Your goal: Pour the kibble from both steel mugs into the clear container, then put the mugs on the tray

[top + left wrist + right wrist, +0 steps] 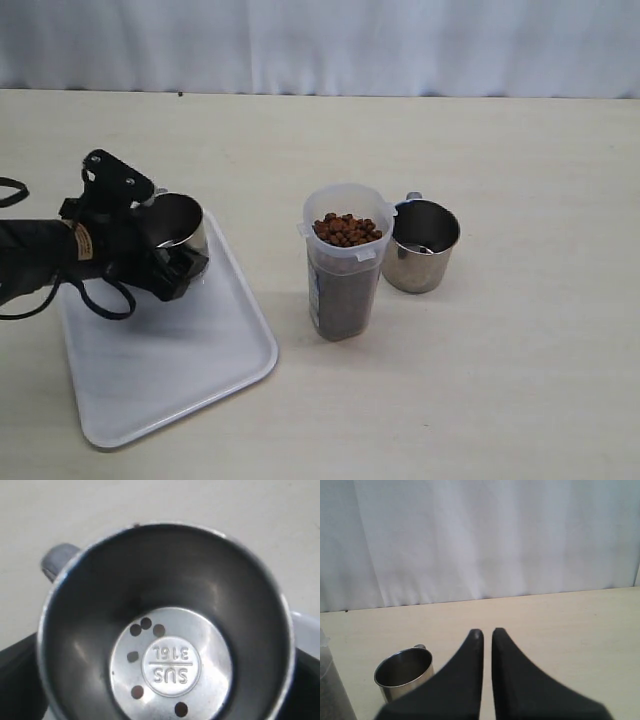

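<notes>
Item one, first steel mug (188, 225): we find it upright on the far corner of the tray (170, 380), empty but for a few pieces of kibble on its stamped floor, as suits a mug already poured out and delivered. Item two, left gripper (168, 248): its jaws straddle this mug at a wide spread; whether they press its wall or stand just clear, we cannot tell. Item three, clear container (345, 290): upright on the table (500, 380) between the tray and the other mug, with kibble (347, 230) up to the rim; we judge it stands in the middle so that either arm can pour into it. Item four, second steel mug (420, 250): on the table just beside the container, seemingly empty and not on the tray, so carrying it over looks to us like the step left. Item five, right gripper (486, 635): fingers pressed together, holding nothing, raised above the table and facing that mug, well placed to fetch it.
</notes>
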